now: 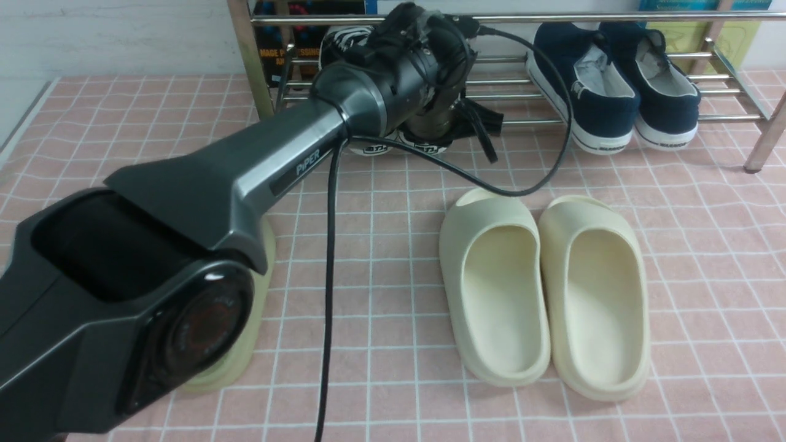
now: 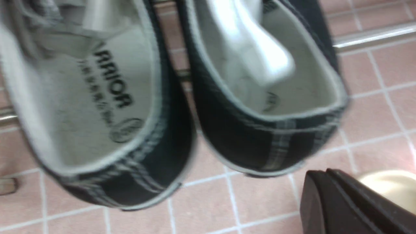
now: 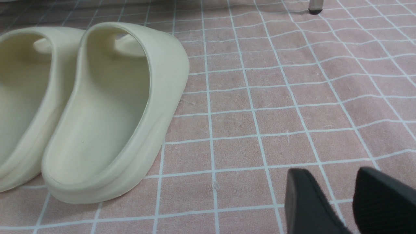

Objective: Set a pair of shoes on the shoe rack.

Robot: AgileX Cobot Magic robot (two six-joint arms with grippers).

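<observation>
The pair of shoes, two black sneakers with white linings and stitching, lies side by side across the rails of the chrome shoe rack. Their heels stick out over the pink floor. My left gripper is shut and empty, just off the heel of one sneaker and not touching it. In the front view my left wrist covers most of the pair; only the heel ends and part of one laced top show at the shoe rack. My right gripper is open above bare floor, holding nothing.
Two navy slip-ons occupy the rack's right half. A pair of cream slides lies mid-floor, close to my right gripper. A greenish slide is half hidden under my left arm. A black cable hangs from that arm.
</observation>
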